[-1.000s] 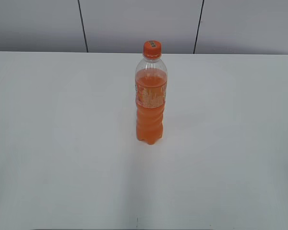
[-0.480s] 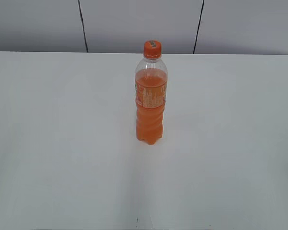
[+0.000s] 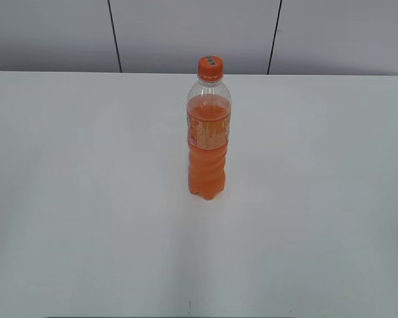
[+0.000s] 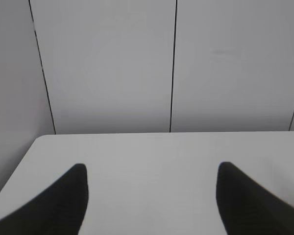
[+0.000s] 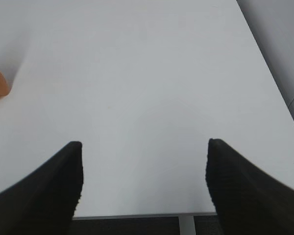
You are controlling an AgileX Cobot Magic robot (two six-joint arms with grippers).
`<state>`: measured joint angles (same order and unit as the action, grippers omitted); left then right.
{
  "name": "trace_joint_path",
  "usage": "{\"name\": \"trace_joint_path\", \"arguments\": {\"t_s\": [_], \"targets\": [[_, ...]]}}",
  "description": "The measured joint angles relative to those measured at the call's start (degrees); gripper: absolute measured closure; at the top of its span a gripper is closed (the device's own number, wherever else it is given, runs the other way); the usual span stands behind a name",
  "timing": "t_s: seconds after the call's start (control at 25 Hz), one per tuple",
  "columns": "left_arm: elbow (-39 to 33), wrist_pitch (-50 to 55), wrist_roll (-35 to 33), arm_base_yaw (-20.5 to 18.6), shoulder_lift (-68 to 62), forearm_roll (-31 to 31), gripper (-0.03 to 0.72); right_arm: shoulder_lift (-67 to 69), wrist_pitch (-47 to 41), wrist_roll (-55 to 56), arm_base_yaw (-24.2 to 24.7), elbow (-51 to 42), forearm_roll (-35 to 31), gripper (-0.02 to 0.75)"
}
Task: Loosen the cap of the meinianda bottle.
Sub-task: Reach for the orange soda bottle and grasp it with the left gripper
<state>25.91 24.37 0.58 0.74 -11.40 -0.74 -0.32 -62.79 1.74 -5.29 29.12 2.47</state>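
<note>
Exterior view: the meinianda bottle [image 3: 209, 142] stands upright on the white surface [image 3: 86, 199], near the middle from left to right and toward the far half. It is clear plastic, filled with orange drink up to its shoulder, with an orange label band around the upper body and a waisted lower part. The cap [image 3: 210, 67] sits on the neck, orange with a small green-yellow mark on top. Behind the surface runs a grey panelled wall [image 3: 186, 33] with 2 dark vertical seams. No arm shows in this view, and nothing touches the bottle.

Left wrist view: the left gripper [image 4: 152, 196] hangs over the near left part of the surface, its 2 dark fingers [image 4: 63, 205] showing at the bottom corners with the jaws set wide apart and nothing between them. Past them lie the far edge of the surface and the same panelled wall. The bottle does not show here.

Right wrist view: the right gripper [image 5: 144, 181] looks down on the surface near its right edge, its 2 dark fingers at the bottom of the picture, jaws spread wide and holding nothing. At the left edge of this view a small orange rounded patch shows, which is the base of the bottle, well apart from the jaws.
</note>
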Motion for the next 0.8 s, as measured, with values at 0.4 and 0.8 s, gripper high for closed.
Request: {"name": "trace_joint_path", "arguments": {"t_s": [0.4, 0.8], "targets": [[-0.17, -8.72, 0.0, 0.0, -8.25, 0.0, 0.189, 0.0, 0.0, 0.0, 0.0, 0.0, 0.0, 0.152], [-0.17, -20.64, 0.0, 0.0, -17.15, -0.02, 0.189, 0.0, 0.0, 0.0, 0.0, 0.0, 0.0, 0.152]]}}
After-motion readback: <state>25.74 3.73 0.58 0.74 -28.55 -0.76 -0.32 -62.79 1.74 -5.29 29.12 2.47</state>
